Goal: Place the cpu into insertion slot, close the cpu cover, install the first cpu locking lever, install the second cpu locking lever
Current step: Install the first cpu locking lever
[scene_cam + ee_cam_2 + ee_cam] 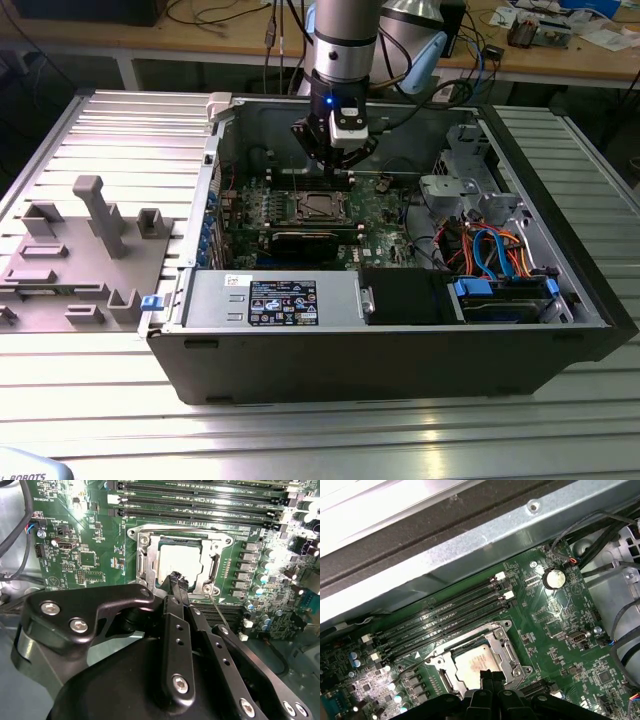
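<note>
**benchrat:** Which step is this? In the exterior view the arm is reaching down into the open PC case [400,340] on the worktop [120,130], with the pincer [338,160] just above the board.

**socket_sam:** I'd say the lever stage. In the second wrist view the cpu [180,560] is sitting flat in the insertion slot [180,531], silvery top facing up. The cpu cover [148,562] looks to be down around it, with the chip showing through the window. So my guess is placing and closing are done.

**benchrat:** Pincer state?

**socket_sam:** The fingers are together, and I can't see anything gripped between them. The tip [177,580] is above the socket area, with memory slots [200,502] on both sides. From here it's still hovering clear above the frame. The first wrist view matches that: the pincer [490,676] is over the socket area and the cpu [476,664] is just beyond it under the cover [504,649].

**benchrat:** And the levers?

**socket_sam:** There's a thin wire locking lever [216,607] angling away from the corner of the socket, just beside the fingers. It looks unlatched to me, but I can't see its hook end. I can't make out the other lever for sure.

**benchrat:** So what does it need?

**socket_sam:** My take is it needs a careful push with the closed tip. The wire is springy and narrow, so the tip has to land squarely on it and bring it down and under its catch without skidding onto the green board [85,555].
</note>
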### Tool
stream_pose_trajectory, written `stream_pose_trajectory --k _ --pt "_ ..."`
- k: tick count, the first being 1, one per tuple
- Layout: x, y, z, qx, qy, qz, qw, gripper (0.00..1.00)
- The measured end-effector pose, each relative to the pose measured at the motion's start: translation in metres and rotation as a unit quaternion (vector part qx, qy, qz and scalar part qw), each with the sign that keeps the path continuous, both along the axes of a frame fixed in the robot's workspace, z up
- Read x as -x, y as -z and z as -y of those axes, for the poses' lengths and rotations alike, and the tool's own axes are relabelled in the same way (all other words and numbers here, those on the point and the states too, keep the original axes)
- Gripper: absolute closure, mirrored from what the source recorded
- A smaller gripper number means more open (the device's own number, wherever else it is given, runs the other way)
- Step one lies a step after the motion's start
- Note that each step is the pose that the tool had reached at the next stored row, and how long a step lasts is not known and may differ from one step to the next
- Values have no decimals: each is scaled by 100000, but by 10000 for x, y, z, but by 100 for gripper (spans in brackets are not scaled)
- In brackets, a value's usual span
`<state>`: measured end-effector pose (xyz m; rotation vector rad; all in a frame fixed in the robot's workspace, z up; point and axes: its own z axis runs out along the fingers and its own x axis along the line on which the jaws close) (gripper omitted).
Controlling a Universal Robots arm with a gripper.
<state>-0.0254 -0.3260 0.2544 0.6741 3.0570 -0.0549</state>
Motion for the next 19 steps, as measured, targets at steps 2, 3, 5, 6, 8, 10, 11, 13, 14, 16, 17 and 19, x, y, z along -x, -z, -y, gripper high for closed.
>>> stream_pose_trajectory --k 2,3,5,6,8,10,11,13,14,16,17,19 --pt "0 0 0 -3 -347 -1 99999 89" --pt "0 0 0 -1 -494 -1 99999 89" --pt "0 0 0 1 -638 -3 99998 89" --pt "0 0 0 0 -712 -1 99997 89" --pt "0 0 0 -1 -877 -2 99996 89" --pt "0 0 0 0 -1062 -1 99994 89" --pt "0 0 0 -1 -1142 0 99993 89" --pt "0 0 0 -1 -1462 1 99989 89" --pt "0 0 0 1 -1638 0 99987 89" --pt "0 0 0 -2 -1900 1 99982 89" --pt "0 0 0 -3 -2029 -2 99979 89" --pt "0 0 0 -1 -2317 1 99973 89"
